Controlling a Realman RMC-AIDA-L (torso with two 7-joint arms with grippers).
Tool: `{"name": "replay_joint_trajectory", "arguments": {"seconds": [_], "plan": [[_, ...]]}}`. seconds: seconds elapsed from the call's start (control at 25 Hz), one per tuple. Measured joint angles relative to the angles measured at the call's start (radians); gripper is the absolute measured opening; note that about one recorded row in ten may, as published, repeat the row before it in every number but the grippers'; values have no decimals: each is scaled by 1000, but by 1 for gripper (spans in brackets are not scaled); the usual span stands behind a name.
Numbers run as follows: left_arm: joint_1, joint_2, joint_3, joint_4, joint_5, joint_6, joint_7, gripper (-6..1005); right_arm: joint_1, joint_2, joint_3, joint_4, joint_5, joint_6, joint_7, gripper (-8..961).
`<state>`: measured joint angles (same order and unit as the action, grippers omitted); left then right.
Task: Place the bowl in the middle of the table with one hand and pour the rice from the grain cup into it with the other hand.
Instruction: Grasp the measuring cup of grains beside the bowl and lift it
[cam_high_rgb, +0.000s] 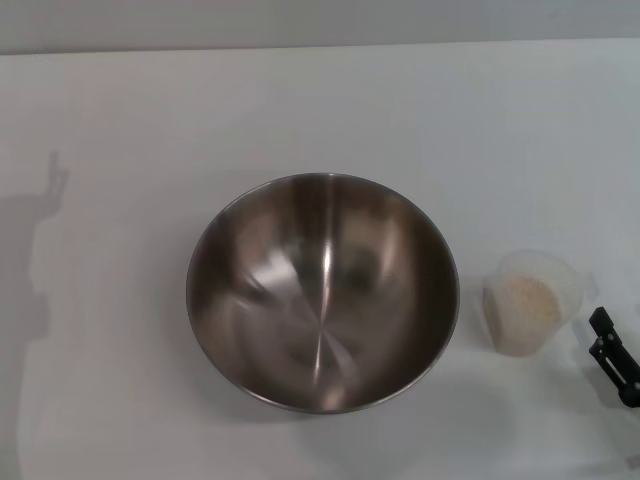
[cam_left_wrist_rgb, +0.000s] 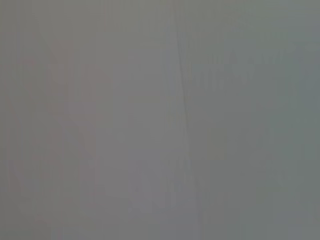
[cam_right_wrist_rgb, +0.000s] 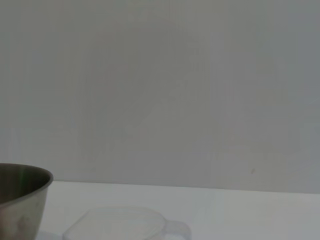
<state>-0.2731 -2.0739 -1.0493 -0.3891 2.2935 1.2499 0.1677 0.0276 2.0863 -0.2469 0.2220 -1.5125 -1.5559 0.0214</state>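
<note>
The large steel bowl (cam_high_rgb: 322, 290) stands upright and empty in the middle of the white table (cam_high_rgb: 120, 150). To its right stands the small clear grain cup (cam_high_rgb: 530, 300) with pale rice (cam_high_rgb: 526, 298) in it. My right gripper (cam_high_rgb: 612, 357) shows only as a black part at the right edge, just right of the cup and not touching it. The right wrist view shows the bowl's rim (cam_right_wrist_rgb: 25, 175) and the cup's rim (cam_right_wrist_rgb: 120, 222) close by. My left gripper is out of view; only its shadow falls on the table at the left.
A grey wall (cam_high_rgb: 320, 20) runs behind the table's far edge. The left wrist view shows only a plain grey surface (cam_left_wrist_rgb: 160, 120).
</note>
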Motion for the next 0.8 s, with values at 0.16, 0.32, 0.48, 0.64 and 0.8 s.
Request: {"name": "replay_joint_trajectory", "arguments": {"seconds": [0.16,0.32,0.48,0.64,0.8], "plan": [[1,0,2,0,4,-2,-5,847,5,0,0,0,0,4,0,797],[4,0,23,0,6,5,-5,847,10,0,1,0,1,12,0,797],[5,0,25,2,5,2,-8,847,12,1,5,0,4,21,0,797],[6,0,25,12,6,2,-25,847,19,1,8,0,4,29,0,797],[12,0,29,14,6,5,-34,847,25,1,9,0,5,38,0,797]]}}
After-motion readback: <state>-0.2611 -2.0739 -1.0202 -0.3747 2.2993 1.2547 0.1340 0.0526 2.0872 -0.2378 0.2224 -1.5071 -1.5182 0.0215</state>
